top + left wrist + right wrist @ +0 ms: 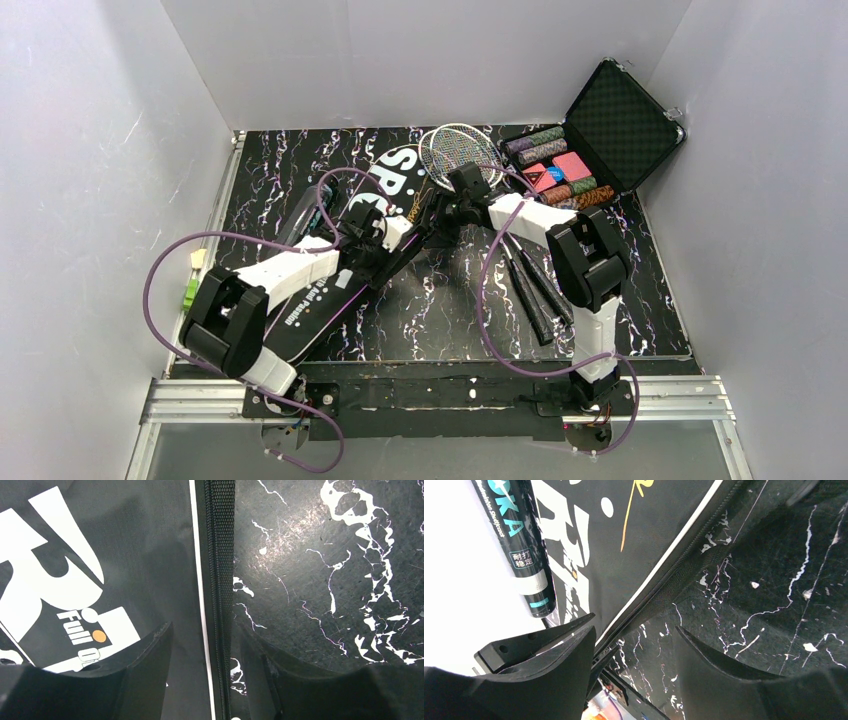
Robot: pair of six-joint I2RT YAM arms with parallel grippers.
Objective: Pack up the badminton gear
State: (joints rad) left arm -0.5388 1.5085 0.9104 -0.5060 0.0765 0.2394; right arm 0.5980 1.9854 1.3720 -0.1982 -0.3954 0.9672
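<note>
**Both pairs of jaws spread astride the bag's zip edge**

We read "SP" in big white letters on the long black racket-shaped fabric bag [398, 168]. It lies diagonally on the black, white-veined marble surface [440, 320], and the arms cover the remaining letters. Its narrow near end carries the word "Passion". The left wrist view shows a large white "R", the word "Full" and an orange dot.

Beside the bag lies the long black tube [518, 550], printed "OKA" in teal. It also has small white print ending in "Shuttlecock" and "耐打 稳定" in a box.

The white-strung rackets [458, 150] have their heads at the bag's wide end, near the open black hard case of coloured poker chips [620, 125].

The left gripper [205, 640] has its jaws spread. One finger is over the printed fabric and the other over the surface, with the black zip strip running between them. The right gripper [634, 640] is likewise spread, astride the white-piped zip edge. Neither holds anything. We cannot tell whether the fingers touch the bag.
</note>
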